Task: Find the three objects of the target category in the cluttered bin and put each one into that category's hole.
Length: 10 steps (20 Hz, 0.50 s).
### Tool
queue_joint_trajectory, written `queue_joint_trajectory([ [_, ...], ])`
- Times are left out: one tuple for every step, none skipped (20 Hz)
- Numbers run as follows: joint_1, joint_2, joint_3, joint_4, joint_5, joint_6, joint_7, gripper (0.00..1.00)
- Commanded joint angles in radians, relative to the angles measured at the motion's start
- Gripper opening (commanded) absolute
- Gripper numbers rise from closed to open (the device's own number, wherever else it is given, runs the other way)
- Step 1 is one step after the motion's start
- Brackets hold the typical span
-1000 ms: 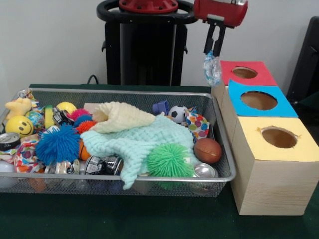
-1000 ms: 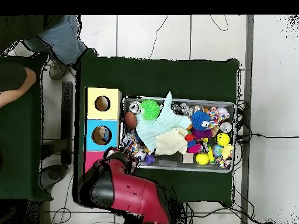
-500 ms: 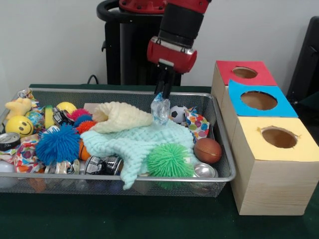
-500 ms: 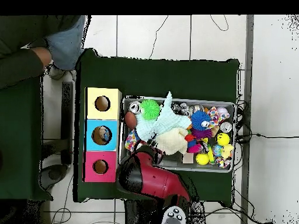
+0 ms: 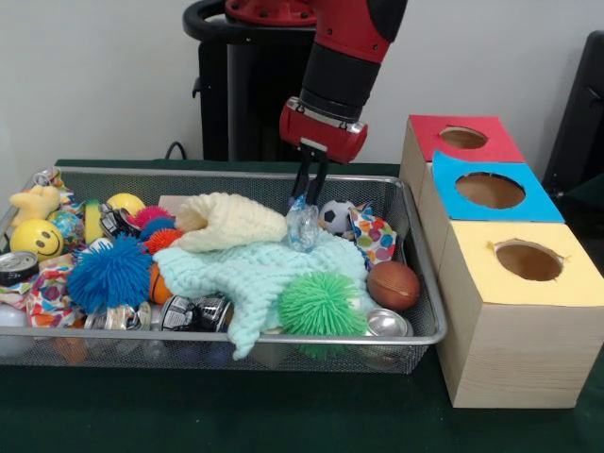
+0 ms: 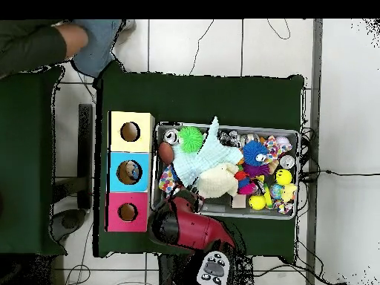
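Observation:
The wire-mesh bin (image 5: 236, 336) is full of toys and cloths; it also shows in the overhead view (image 6: 223, 126). My gripper (image 5: 308, 196) hangs over the bin's back middle, shut on a crumpled clear plastic piece (image 5: 304, 226). The piece's lower end touches the mint knitted cloth (image 5: 255, 274). The red-topped box's hole (image 5: 463, 138) is at the back right, apart from the gripper; it also shows in the overhead view (image 6: 127, 212). In the overhead view my arm (image 6: 185, 223) hides the gripper.
Blue-topped hole (image 5: 490, 190) and yellow-topped hole (image 5: 528, 260) lie nearer the camera. In the bin: cream cloth (image 5: 231, 222), green spiky ball (image 5: 322, 304), small basketball (image 5: 393, 284), soccer ball (image 5: 335, 215), blue spiky ball (image 5: 109, 274). A person (image 6: 44, 44) is at the overhead view's top left.
My gripper carried the clear plastic piece from beside the red box back over the bin, then lowered it onto the mint cloth. The person moved along the top left.

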Motion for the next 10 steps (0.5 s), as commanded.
queue_joint_trajectory([
  [-0.009,-0.008,0.053,-0.068,-0.007,0.088,0.093,0.00],
  [-0.008,-0.020,0.058,-0.061,-0.005,0.104,0.095,0.00],
  [-0.003,-0.025,0.054,-0.059,-0.002,0.115,0.095,0.00],
  [0.013,-0.031,0.040,-0.056,0.003,0.123,0.099,0.00],
  [0.037,-0.040,0.019,-0.046,0.011,0.126,0.109,0.00],
  [0.048,-0.049,0.005,-0.040,0.011,0.131,0.111,0.00],
  [0.047,-0.051,0.001,-0.033,0.001,0.125,0.105,0.00],
  [0.031,-0.055,0.013,-0.025,-0.013,0.114,0.098,0.00],
  [0.004,-0.053,0.038,-0.016,-0.029,0.095,0.094,0.00],
  [-0.008,-0.051,0.051,-0.012,-0.035,0.086,0.093,0.00],
])
